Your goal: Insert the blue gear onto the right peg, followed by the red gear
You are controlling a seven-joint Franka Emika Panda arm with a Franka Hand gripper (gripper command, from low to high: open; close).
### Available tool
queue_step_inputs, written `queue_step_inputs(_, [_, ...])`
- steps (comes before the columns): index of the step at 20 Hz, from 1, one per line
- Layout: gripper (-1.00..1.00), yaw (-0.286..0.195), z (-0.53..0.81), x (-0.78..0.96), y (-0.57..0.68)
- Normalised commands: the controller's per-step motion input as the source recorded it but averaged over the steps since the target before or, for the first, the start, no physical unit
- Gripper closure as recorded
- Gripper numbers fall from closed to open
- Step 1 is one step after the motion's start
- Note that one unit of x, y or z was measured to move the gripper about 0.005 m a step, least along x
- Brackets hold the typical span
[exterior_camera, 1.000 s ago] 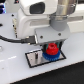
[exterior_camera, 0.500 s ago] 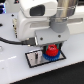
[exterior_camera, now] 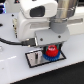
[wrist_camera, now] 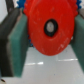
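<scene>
White tabletop (exterior_camera: 15,65) carries the plate near its middle; fingers (wrist_camera: 19,45) clamp the red gear (wrist_camera: 50,27) by its rim, above the blue gear (exterior_camera: 50,56). Light, stiff, probably slippery plastic.

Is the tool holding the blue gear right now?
No, in the wrist view the tool is shut on the red gear, with a green pad against its side.

Bright red gear (wrist_camera: 49,29), blue gear (exterior_camera: 50,56)
</scene>
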Motion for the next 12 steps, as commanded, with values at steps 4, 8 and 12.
queue_step_inputs(4, [-1.00, 0.000, 0.45, 0.02, 0.09])
queue_step_inputs(8, [-1.00, 0.000, 0.75, 0.01, 0.09])
queue_step_inputs(12, [-1.00, 0.000, 0.58, -0.01, 0.11])
